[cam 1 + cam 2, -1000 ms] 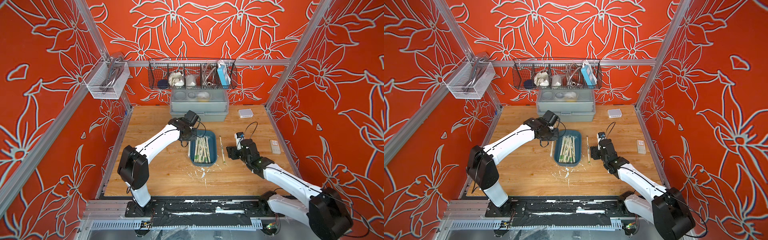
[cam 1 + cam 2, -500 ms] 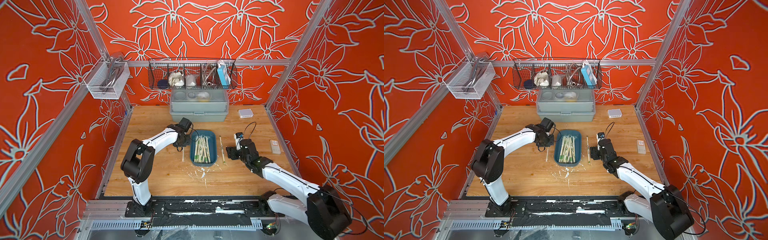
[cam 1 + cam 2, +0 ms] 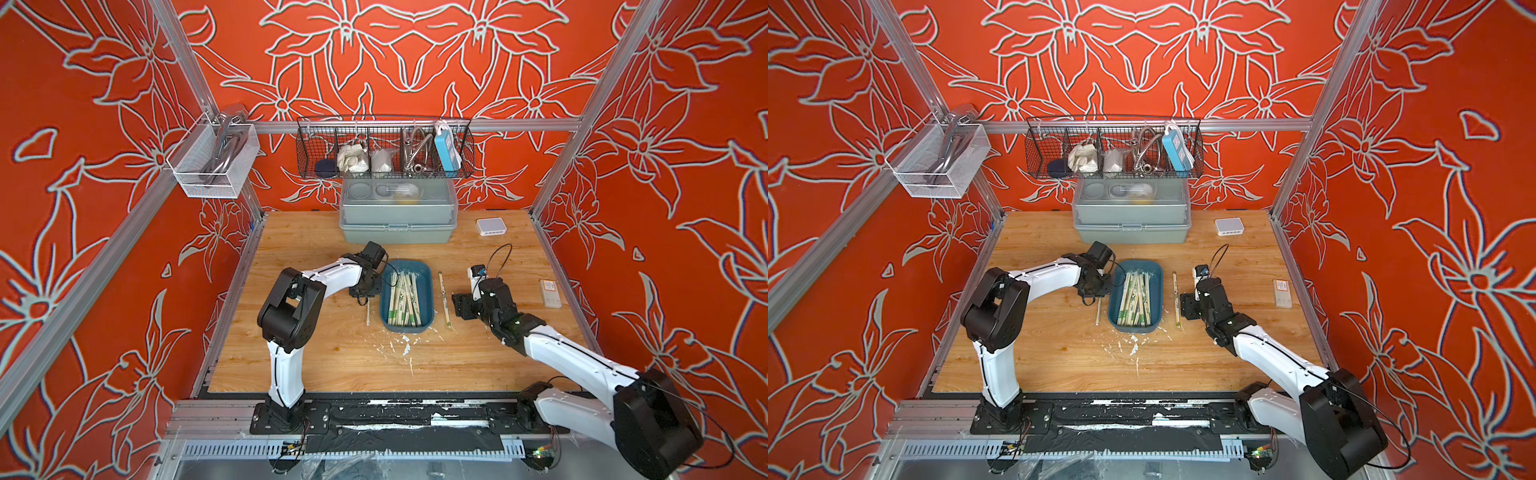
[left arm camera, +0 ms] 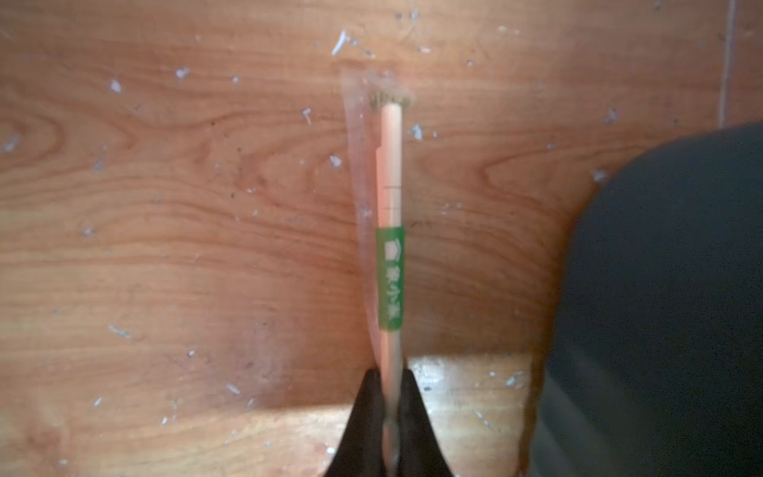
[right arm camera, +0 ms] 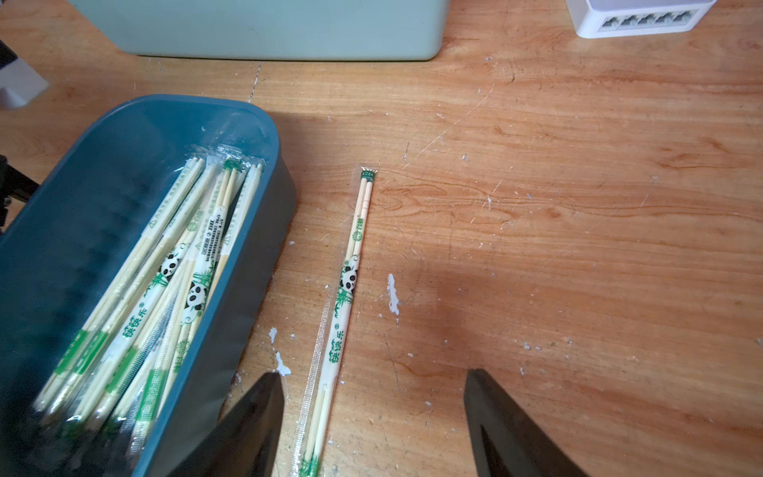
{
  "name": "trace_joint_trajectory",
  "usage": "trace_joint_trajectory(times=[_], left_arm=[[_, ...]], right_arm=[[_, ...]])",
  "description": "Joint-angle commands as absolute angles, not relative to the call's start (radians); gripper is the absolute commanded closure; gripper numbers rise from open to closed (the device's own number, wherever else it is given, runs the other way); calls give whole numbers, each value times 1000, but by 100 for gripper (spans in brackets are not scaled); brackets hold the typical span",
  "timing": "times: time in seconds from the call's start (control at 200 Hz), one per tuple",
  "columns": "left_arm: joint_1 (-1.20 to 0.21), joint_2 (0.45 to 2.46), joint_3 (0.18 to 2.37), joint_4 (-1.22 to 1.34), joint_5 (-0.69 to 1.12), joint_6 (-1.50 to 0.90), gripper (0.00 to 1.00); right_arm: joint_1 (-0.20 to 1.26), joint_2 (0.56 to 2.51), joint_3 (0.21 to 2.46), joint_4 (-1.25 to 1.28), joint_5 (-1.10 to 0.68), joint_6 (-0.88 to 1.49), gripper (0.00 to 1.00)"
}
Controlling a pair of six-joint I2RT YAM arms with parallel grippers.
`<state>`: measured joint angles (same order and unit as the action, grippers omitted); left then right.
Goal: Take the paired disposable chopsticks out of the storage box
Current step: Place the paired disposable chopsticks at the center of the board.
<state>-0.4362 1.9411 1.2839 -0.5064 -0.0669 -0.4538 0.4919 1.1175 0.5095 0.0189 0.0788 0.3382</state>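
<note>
Left side: the left gripper [image 3: 365, 293] stood just left of the storage box [image 3: 407, 330], low over the wooden tabletop [image 3: 332, 353]. In the wrist view its jaws were pinched narrow [image 4: 390, 376] on one end of a wrapped chopstick pair [image 4: 390, 247]. This held pair was outside the box in both top views [image 3: 368, 311] [image 3: 1099, 313]. Its long axis ran front to back, parallel with the box's long side. The gripped end lay toward the back wall and the free end pointed at the front edge. Whether the free end touched the wood could not be told.

Centre: the remaining paired disposable chopsticks [image 3: 403, 299] [image 5: 165, 289] lay bundled in the box. They were roughly lengthwise and slightly crossed, leaning toward one side.

Right of the box: a second pair [image 3: 444, 299] [image 5: 347, 289] lay flat on the table, close beside the box wall [image 5: 247, 289] and parallel with it.

Right side: the right gripper [image 3: 461, 305] hovered over that pair's near end with jaws spread wide [image 5: 373, 373], holding nothing.

Handling, as a judgement: each pair looked very light, thin and stiff along its length, though easy to snap if levered. The clear wrapper was probably slick, with loose film at the edges. The safest hold would be across the narrow width on the sticks themselves, not on the film. A hold near one end lets the pair droop or swing, while one nearer mid-length would carry it level.
</note>
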Motion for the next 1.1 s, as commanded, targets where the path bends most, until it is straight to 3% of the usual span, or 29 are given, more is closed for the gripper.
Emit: trace_joint_trajectory(times=[0.0,0.165,0.525,0.731,0.866,0.991,1.096], left_arm=[[-430,1965,1273,-511,-74,-459,90],[-430,1952,1269,-514,-76,-464,75],[-429,1848,1235,-541,-106,-467,73],[-430,1723,1164,-497,-107,-460,61],[-430,1667,1141,-494,-106,-439,60],[-430,1552,1022,-368,-54,-402,58],[-430,1394,856,-216,-27,-365,57]], right_arm=[[499,1123,523,21,83,334,26],[498,1128,525,21,84,334,26],[499,1138,529,25,73,333,26],[499,1118,517,38,60,319,26],[500,1111,514,48,30,316,26],[507,1106,578,-23,-66,318,27],[552,1143,719,-172,-126,321,35]])
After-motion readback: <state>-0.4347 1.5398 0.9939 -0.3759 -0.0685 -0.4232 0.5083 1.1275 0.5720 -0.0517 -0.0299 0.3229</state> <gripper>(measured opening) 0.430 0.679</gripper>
